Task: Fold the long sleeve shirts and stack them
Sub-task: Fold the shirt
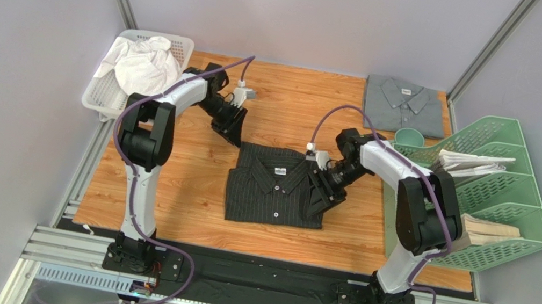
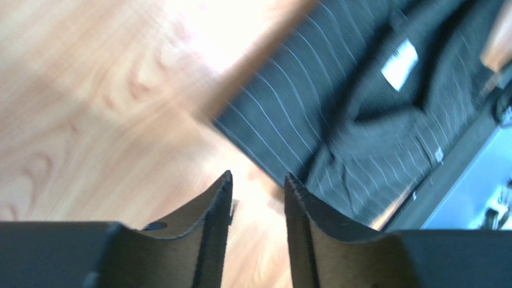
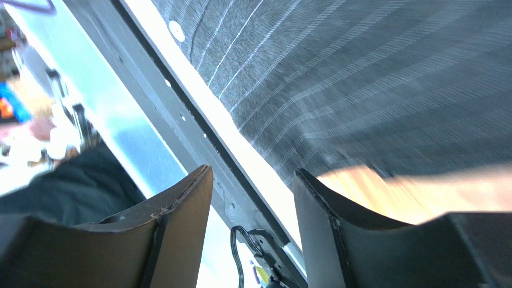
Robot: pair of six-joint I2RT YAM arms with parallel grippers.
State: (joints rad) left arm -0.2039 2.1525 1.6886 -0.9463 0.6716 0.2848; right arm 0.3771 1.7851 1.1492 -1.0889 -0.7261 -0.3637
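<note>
Top external: black shirt (image 1: 276, 190) between left end effector (image 1: 235, 133) and right end effector (image 1: 327, 192); both parted, empty.

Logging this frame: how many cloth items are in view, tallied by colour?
Black pinstriped shirt, folded mid-table: 1
Grey shirt, folded at the far right corner: 1
White cloth, bunched in the white basket: 1
Total: 3, plus the folded white and beige cloths in the green rack
</note>
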